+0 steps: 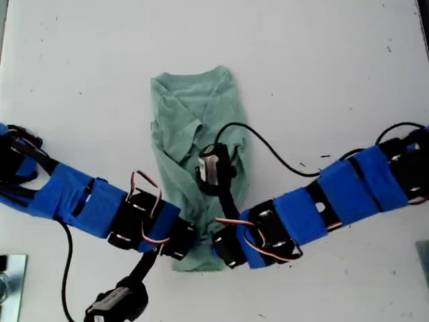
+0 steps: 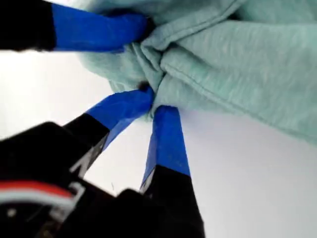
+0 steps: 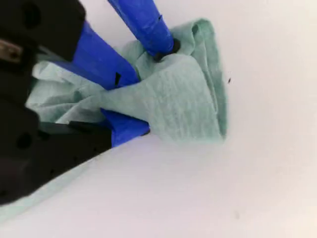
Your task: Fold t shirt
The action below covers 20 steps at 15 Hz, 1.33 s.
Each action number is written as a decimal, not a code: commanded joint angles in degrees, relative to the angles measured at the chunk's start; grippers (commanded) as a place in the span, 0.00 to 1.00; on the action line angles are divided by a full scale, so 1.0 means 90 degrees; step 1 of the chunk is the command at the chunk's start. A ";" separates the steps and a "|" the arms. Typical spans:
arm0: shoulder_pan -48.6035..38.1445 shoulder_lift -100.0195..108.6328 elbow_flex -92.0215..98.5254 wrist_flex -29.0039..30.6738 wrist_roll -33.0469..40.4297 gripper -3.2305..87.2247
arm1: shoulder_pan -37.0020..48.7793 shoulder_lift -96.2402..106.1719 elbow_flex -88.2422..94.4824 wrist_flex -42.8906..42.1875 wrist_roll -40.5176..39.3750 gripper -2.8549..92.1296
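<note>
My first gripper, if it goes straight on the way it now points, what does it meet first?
My first gripper already has its blue-taped tips at a bunched fold of the pale mint-green knit t-shirt, so it would push straight into that cloth. My second gripper's blue finger sits close beside; depth is unclear.

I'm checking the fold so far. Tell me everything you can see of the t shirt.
The t shirt is pale mint-green, soft knit, plain, with no print. It lies rumpled and folded narrow on the white table, collar end toward the exterior view's top. Its lower hem is bunched where both arms meet: my first gripper and my second gripper each pinch cloth there.
</note>
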 commanded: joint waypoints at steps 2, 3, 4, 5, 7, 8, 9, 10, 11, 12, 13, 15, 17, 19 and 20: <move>0.0283 0.0898 -0.0322 -0.0381 0.0293 0.03 | -0.0430 0.2080 0.0469 0.0771 -0.0469 0.04; 0.0322 0.1133 -0.0312 -0.0654 0.0420 0.03 | -0.0527 0.2617 0.0557 0.0791 -0.0459 0.04; 0.0361 0.1299 -0.0312 -0.0869 0.0518 0.03 | -0.0596 0.2979 0.0645 0.0742 -0.0469 0.04; 0.0371 0.1338 -0.0312 -0.0957 0.0537 0.03 | -0.0605 0.3047 0.0654 0.0723 -0.0527 0.04; 0.0410 0.1357 -0.0312 -0.1133 0.0566 0.03 | -0.0469 0.3105 0.0693 0.0645 -0.0693 0.04; 0.0381 0.1475 -0.0283 -0.1104 0.0537 0.03 | -0.0293 0.3232 0.0840 0.0625 -0.0830 0.04; 0.0234 0.1699 -0.0156 -0.0938 0.0508 0.03 | -0.0029 0.3457 0.1074 0.0625 -0.0996 0.04; -0.0039 0.1992 0.0020 -0.0547 0.0488 0.03 | 0.0342 0.3770 0.1406 0.0625 -0.1260 0.04; -0.0469 0.2402 0.0371 -0.0264 0.0605 0.03 | 0.0811 0.4023 0.1621 0.0654 -0.1660 0.04; -0.1006 0.2871 0.0732 -0.0029 0.0840 0.03 | 0.1367 0.4160 0.1748 0.0664 -0.2129 0.04; -0.1621 0.3291 0.1123 0.0088 0.1143 0.03 | 0.2002 0.4150 0.1797 0.0596 -0.2617 0.04; -0.2764 0.4014 0.2051 0.0010 0.1641 0.03 | 0.3135 0.3936 0.1836 0.0020 -0.3555 0.04; -0.3330 0.4209 0.2559 -0.0146 0.1992 0.03 | 0.3594 0.3584 0.1816 -0.0420 -0.3877 0.04; -0.3535 0.4697 0.2588 -0.0107 0.2422 0.33 | 0.3887 0.3613 0.1709 -0.0342 -0.3896 0.26; -0.3896 0.5361 0.3008 -0.0156 0.2559 0.35 | 0.4258 0.3828 0.1729 -0.0156 -0.3896 0.38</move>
